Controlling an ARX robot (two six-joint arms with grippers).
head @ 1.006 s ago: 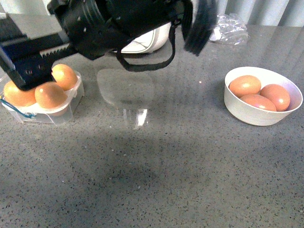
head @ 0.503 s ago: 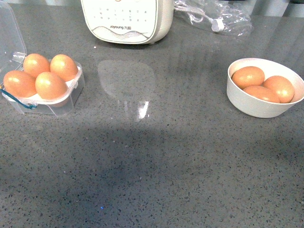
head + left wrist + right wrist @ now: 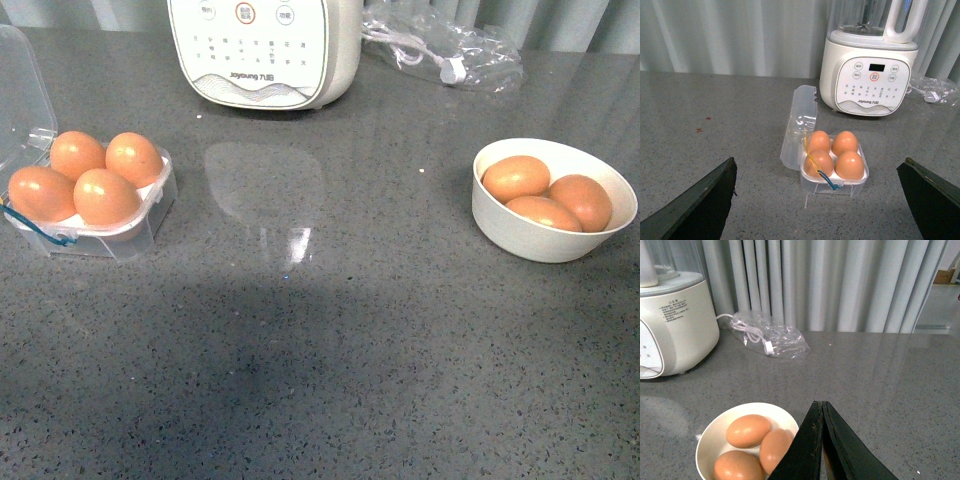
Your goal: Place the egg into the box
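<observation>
The clear plastic box (image 3: 150, 212) sits at the left of the counter with its lid (image 3: 20, 95) open and an orange-brown egg (image 3: 105, 196) in each of its four hollows. It also shows in the left wrist view (image 3: 832, 184) with its blue loop (image 3: 826, 179). My left gripper (image 3: 820, 210) is open and empty, well back from the box. My right gripper (image 3: 821, 407) is shut and empty, beside the white bowl (image 3: 710, 437). Neither arm shows in the front view.
A round white bowl (image 3: 520, 238) at the right holds three more eggs (image 3: 515, 178). A white blender (image 3: 265, 45) stands at the back, with a clear plastic bag (image 3: 445, 45) holding a cable to its right. Curtains hang behind the counter.
A second ago a black arm filled the top left of the front view over the box; it has gone out of view. The box now shows all four eggs.
</observation>
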